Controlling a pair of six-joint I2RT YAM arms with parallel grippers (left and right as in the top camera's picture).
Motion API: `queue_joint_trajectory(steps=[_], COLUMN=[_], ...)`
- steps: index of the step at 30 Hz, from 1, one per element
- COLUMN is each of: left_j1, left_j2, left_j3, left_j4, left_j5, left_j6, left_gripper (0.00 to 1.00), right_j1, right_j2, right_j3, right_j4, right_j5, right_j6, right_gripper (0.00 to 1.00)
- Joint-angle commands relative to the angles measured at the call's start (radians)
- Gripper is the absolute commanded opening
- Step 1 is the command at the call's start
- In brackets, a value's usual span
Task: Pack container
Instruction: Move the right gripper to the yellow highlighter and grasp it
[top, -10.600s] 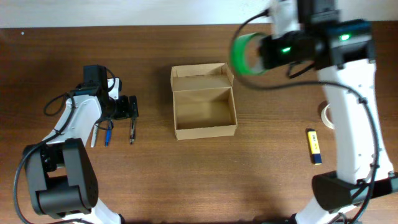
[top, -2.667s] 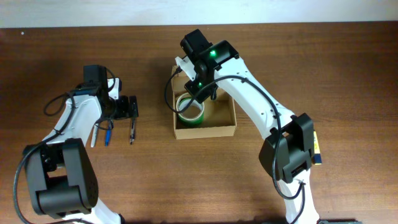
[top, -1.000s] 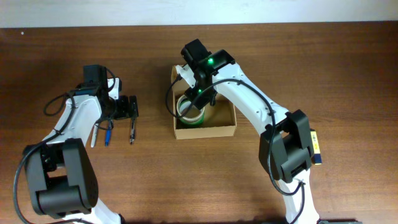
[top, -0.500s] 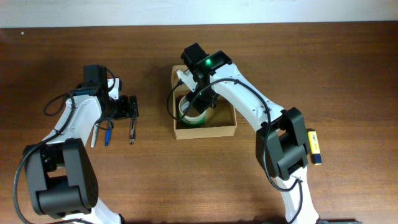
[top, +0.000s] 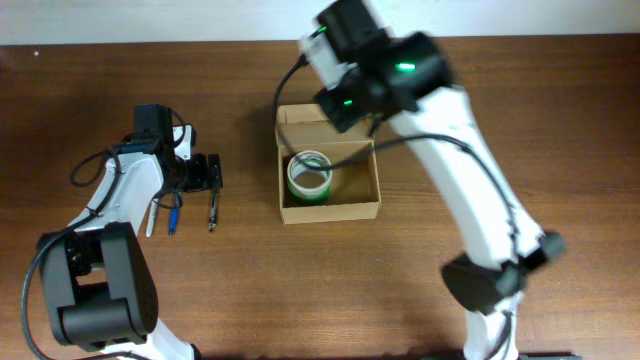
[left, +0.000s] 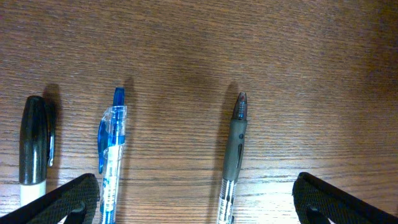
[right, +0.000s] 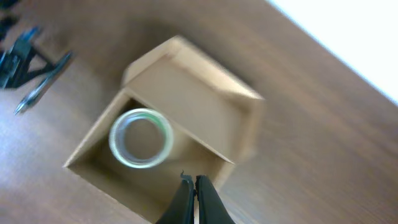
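Container (top: 330, 209) lid open, tape (top: 309, 176) inside toward 9 o'clock — left jaws spread wide, right jaws pinched together, empty.

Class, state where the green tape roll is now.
In the overhead view, the green tape roll lies inside the open cardboard box at the middle of the table, in the box's left half.

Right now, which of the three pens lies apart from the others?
The grey pen, rightmost in the left wrist view; the blue pen and black marker lie together.
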Motion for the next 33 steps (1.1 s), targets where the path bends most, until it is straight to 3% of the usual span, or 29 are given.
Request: queue_joint_trajectory(steps=[1,9,16,24,26,28,33], left_j1=[0.003,0.003,0.003,0.003,0.003,0.003,0.003], left_j2=[0.005,0.005,0.005,0.005,0.005,0.005,0.005], left_j3=[0.012,0.012,0.012,0.012,0.012,0.012,0.012], left_j4=[0.0,0.0,0.0,0.0,0.0,0.0,0.0], left_j5=[0.01,0.01,0.01,0.01,0.01,0.01,0.01], left_j6=[0.015,0.016,0.016,0.016,0.016,0.016,0.016], left_gripper=[0.99,0.99,0.99,0.99,0.99,0.99,0.99], right_j1=[-0.1,-0.331,-0.458,-0.581,-0.598,-0.603,-0.603], right_j2=[-0.09,-0.393,-0.702,-0.749,-0.738,-0.722,-0.654], right_j3=[-0.008,-0.173,-0.561,-0.999,-1.099,-1.193,-1.368], right_j4=[-0.003,0.063,0.168,0.203,0.266,0.332,0.466], right_j5=[0.093,0.032,0.084,0.1,0.099,0.1,0.1], right_j6=[0.047,0.077,0.082,0.094,0.06,0.009,-0.072], right_gripper=[0.04,0.04,0.04,0.04,0.23,0.28,0.51])
